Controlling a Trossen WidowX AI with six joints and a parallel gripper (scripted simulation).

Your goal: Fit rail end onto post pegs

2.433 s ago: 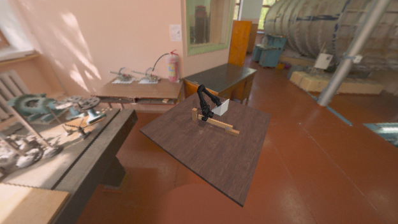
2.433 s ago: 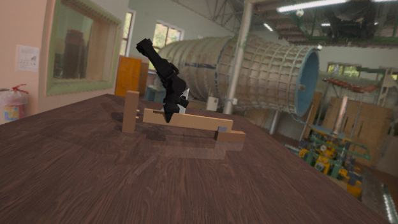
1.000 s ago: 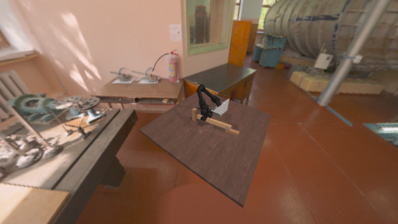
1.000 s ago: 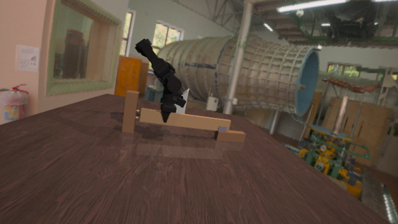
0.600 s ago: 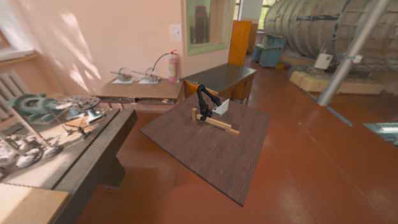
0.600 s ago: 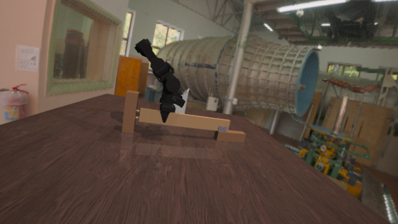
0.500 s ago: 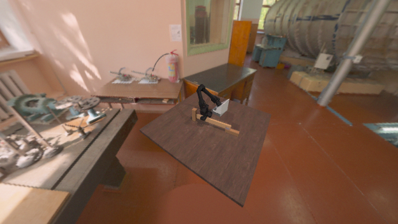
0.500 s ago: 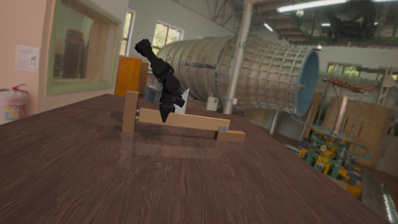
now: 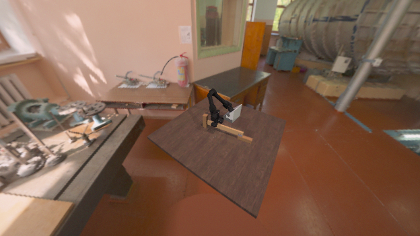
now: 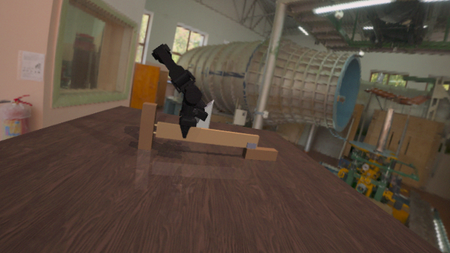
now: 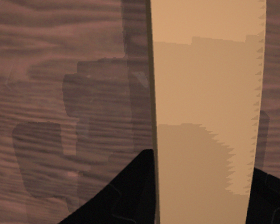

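Two short wooden pegs [image 10: 155,125] bridged a narrow gap between the upright post [image 9: 204,121] [image 10: 147,127] and the near end of the bed rail [image 9: 230,130] [image 10: 216,136] [image 11: 206,100]. Parts of both showed in the exterior view, so neither was fully seated; whether their tips had entered the holes could not be told, since the end face was hidden. At the other end, a small grey-blue bracket [image 9: 239,135] [image 10: 252,145] held the rail's far end on the low footboard block [image 9: 248,139] [image 10: 265,153].

Black and tapered, the gripper [image 9: 214,124] [image 10: 184,135] [image 11: 175,157] was clamped on the rail, one finger against each long side, nearer the post than the bracket. The near end was up off the table [image 9: 215,162] [image 10: 180,202], and the rail ran close to level, though exact level could not be judged.

The rail was a long, straight, flat-sided plank of pale yellow wood, crossed by stepped, jagged-edged shadows in the wrist view. The post and block were squared pieces of browner wood. Beneath them the tabletop showed dark reddish-brown grain with faint reflections. Behind the rail stood a thin whitish panel [image 9: 233,113] [image 10: 210,116], partly covered by the jointed black arm [image 9: 219,97] [image 10: 177,74].
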